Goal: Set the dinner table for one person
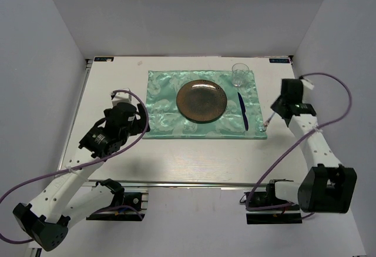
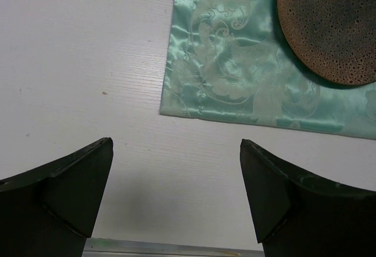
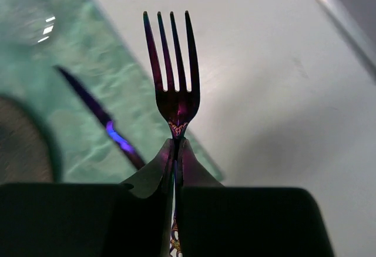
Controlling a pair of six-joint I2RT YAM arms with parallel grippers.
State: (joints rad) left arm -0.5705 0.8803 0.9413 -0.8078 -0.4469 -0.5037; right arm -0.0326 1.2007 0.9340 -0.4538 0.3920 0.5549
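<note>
Desk (image 1: 176, 157): white, flat, and carrying every item but the fork. It extends on all sides of the plate, with a metal rail on the edge nearest the arm bases.
Placemat (image 1: 167, 101): green patterned cloth, lying flat on the desk directly under the plate.
Plate (image 1: 201, 100): dark and round, near the middle of the placemat. Use it as your reference for all positions below.
Glass (image 1: 239, 74): clear and upright, beyond and to the right of the plate, on the placemat.
Knife (image 1: 242, 110): dark blue, flat on the placemat just right of the plate and not touching it.
Fork (image 3: 174, 74): iridescent, held by its handle, right of the plate and past the knife, near the placemat's right edge. It does not touch the surface.
Right tool (image 3: 176, 144): clamped on the fork handle, tines pointing away from the wrist camera.
Left tool (image 2: 176, 145): jaws spread wide with nothing between them. It is left of the plate, over bare desk off the placemat's corner.
Done: placemat, plate, glass and knife appear set.
Remaining: the fork is not yet released. Expect it to be the last item, since no other loose item is visible.
Progress: judged late stage.
</note>
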